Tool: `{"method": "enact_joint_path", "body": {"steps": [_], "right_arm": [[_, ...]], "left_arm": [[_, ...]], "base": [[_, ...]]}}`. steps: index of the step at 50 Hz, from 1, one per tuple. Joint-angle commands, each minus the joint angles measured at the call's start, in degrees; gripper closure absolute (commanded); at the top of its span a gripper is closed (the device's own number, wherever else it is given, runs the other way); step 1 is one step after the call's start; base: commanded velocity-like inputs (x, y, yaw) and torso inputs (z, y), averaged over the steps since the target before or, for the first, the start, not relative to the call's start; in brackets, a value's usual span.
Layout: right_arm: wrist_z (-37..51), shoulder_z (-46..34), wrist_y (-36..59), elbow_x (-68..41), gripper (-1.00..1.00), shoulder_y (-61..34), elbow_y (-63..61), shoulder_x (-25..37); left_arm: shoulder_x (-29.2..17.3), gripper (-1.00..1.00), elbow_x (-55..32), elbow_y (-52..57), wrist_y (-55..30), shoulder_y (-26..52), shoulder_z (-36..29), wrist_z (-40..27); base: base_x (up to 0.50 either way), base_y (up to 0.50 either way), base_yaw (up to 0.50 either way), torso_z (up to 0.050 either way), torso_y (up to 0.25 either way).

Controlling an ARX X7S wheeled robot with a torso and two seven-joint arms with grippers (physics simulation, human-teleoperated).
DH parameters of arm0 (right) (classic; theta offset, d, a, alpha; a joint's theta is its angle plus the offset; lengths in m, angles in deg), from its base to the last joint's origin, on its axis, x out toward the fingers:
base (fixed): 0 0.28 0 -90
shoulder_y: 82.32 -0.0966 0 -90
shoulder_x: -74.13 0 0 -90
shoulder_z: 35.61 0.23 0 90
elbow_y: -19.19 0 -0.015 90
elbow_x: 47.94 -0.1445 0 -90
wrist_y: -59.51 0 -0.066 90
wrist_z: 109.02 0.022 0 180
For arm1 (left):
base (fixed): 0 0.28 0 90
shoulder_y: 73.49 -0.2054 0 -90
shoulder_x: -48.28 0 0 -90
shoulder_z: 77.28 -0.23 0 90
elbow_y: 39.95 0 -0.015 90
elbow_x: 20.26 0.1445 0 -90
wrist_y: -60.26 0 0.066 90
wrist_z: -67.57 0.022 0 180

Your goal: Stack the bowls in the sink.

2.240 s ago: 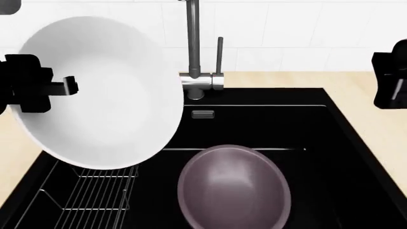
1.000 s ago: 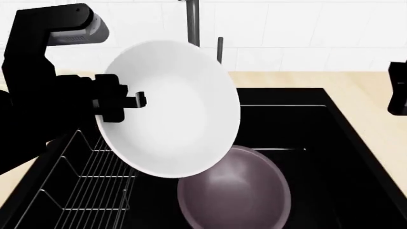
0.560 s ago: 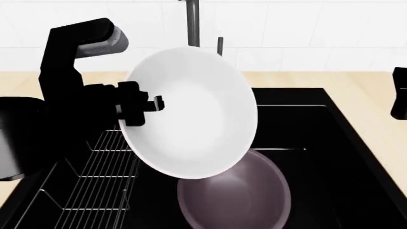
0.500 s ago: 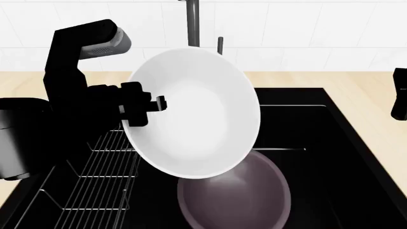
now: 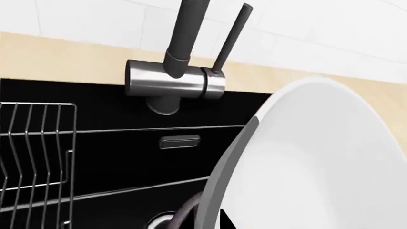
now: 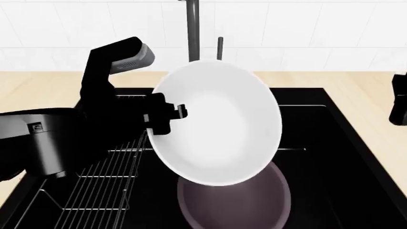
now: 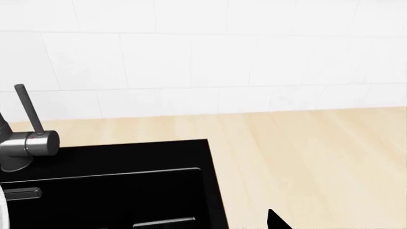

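The white bowl (image 6: 219, 126) hangs tilted on edge over the sink (image 6: 330, 157). My left gripper (image 6: 177, 112) is shut on its left rim. The bowl's lower edge covers the far part of the dark purplish-grey bowl (image 6: 235, 202), which rests upright on the sink floor; whether the two touch, I cannot tell. In the left wrist view the white bowl (image 5: 324, 162) fills much of the right side, with a sliver of the dark bowl's rim (image 5: 189, 213) beside the drain (image 5: 160, 222). My right gripper (image 6: 399, 100) hovers at the far right over the counter, mostly cut off.
A steel faucet (image 6: 192, 28) with a lever stands behind the sink, just beyond the white bowl's top edge. A wire rack (image 6: 95, 191) lies in the sink's left part under my left arm. Wooden counter (image 7: 305, 157) surrounds the basin; a white tiled wall is behind.
My left arm has carried the white bowl rightward and down, from above the rack to over the dark bowl. The right gripper has stayed at the right edge.
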Motion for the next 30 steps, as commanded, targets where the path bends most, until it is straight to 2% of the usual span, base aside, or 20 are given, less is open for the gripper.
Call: {"method": "enact_joint_path", "body": {"steps": [1, 11, 30], "right_arm": [[-0.84, -0.08, -0.62, 0.86, -1.00, 1.19, -0.54, 0.61], [-1.22, -0.25, -0.93, 1.56, -1.00, 1.92, -0.71, 0.41], [-3.47, -0.25, -2.76, 3.18, -1.00, 4.27, -1.95, 2.02]], "left_arm": [[1.26, 1.00, 0.28, -1.08, 2.15, -3.03, 0.09, 2.17], [2.08, 1.00, -0.89, -1.57, 4.37, -5.40, 0.86, 3.99], [5.37, 1.00, -0.92, -4.46, 0.19, -3.83, -3.44, 2.42]], "base": [[0.00, 0.00, 0.00, 0.000, 0.000], [0.00, 0.00, 0.00, 0.000, 0.000], [0.00, 0.00, 0.00, 0.001, 0.001]]}}
